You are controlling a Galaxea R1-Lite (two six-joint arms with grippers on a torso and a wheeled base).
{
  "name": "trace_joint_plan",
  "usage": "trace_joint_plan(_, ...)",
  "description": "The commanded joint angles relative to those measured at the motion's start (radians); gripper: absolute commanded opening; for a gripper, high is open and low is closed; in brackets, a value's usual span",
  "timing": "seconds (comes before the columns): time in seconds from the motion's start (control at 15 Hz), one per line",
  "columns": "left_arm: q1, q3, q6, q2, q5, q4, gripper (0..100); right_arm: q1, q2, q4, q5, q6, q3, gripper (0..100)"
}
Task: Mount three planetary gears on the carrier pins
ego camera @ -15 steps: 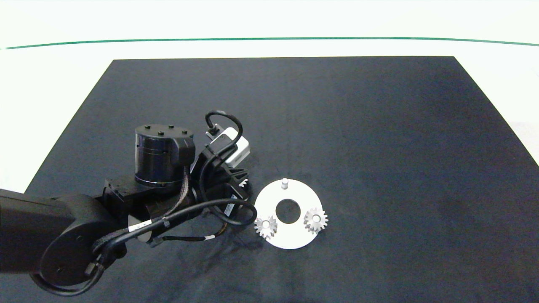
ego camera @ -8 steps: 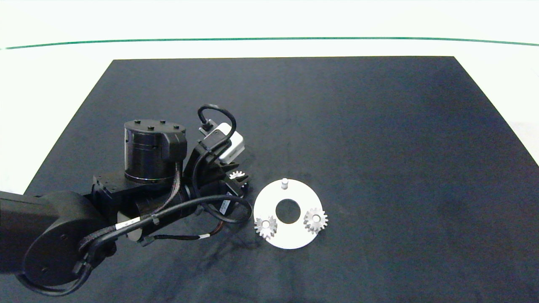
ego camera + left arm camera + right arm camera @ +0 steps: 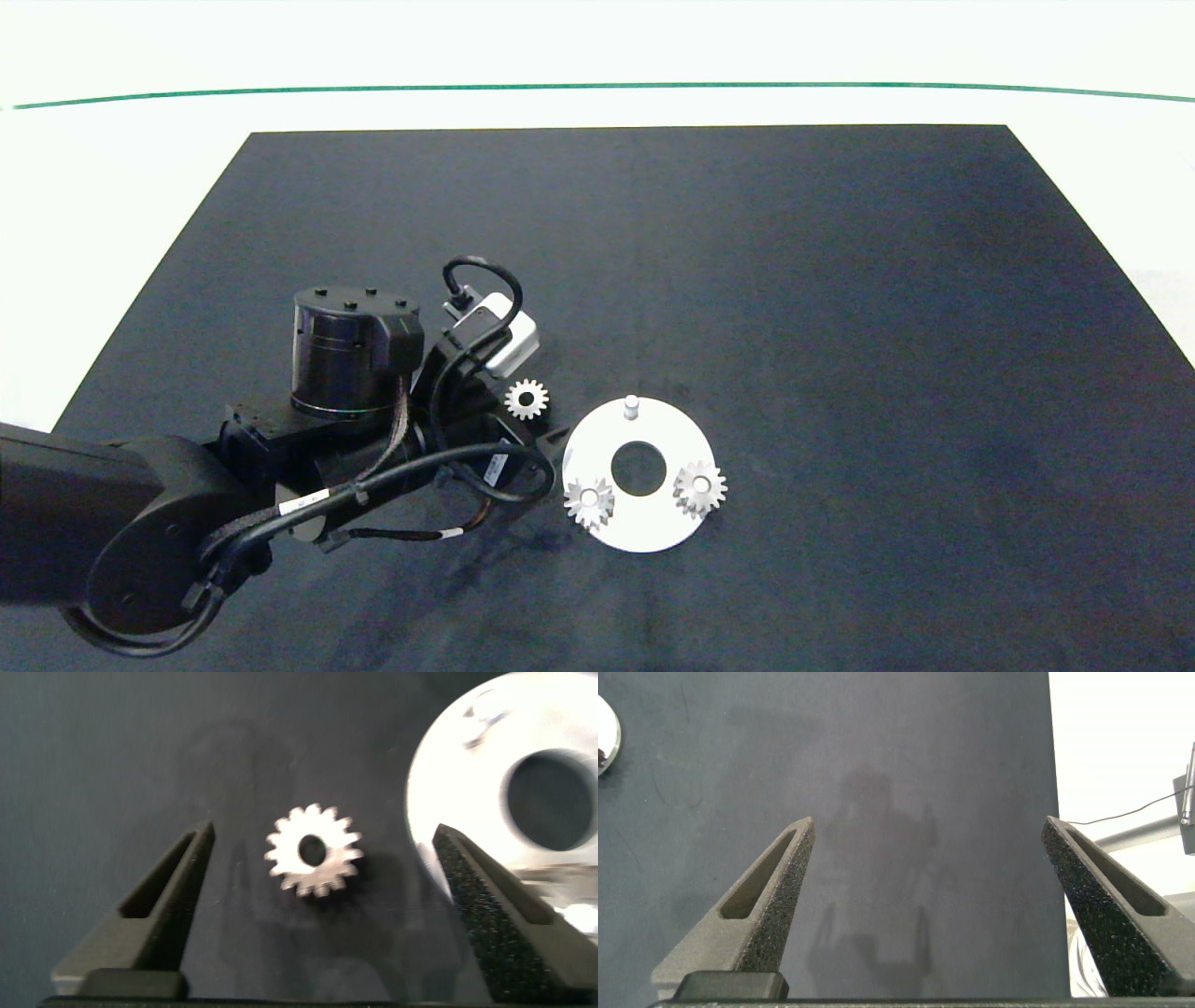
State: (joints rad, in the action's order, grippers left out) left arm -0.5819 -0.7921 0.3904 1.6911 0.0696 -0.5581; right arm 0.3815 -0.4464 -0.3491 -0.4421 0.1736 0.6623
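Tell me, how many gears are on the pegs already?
Two planetary gears already sit on pins of the white disc. The third gear lies flat on the black mat beside the disc, between the open fingers of the left gripper, not gripped yet. One carrier pin stands bare, so one gear is left. The right gripper is open over bare mat.

Dark mat [image 3: 840, 280] on a white table [image 3: 112, 187], thin green line [image 3: 597, 87] along its far edge, bright even light
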Motion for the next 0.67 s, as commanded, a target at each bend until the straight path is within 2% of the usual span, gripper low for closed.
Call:
trace_joint_plan(0.07, 0.024, -0.004, 0.002, 0.019, -0.004, -0.005, 95, 0.000, 0.002, -0.002, -0.003, 0.001, -0.001, 100)
trace_joint_plan(0.33, 0.034, -0.002, 0.004, 0.019, -0.024, -0.003, 86, 0.000, 0.000, -0.002, -0.003, 0.001, -0.001, 100)
trace_joint_plan(0.67, 0.040, 0.002, 0.004, 0.027, -0.031, -0.006, 77, -0.001, -0.003, -0.002, -0.003, 0.001, -0.001, 100)
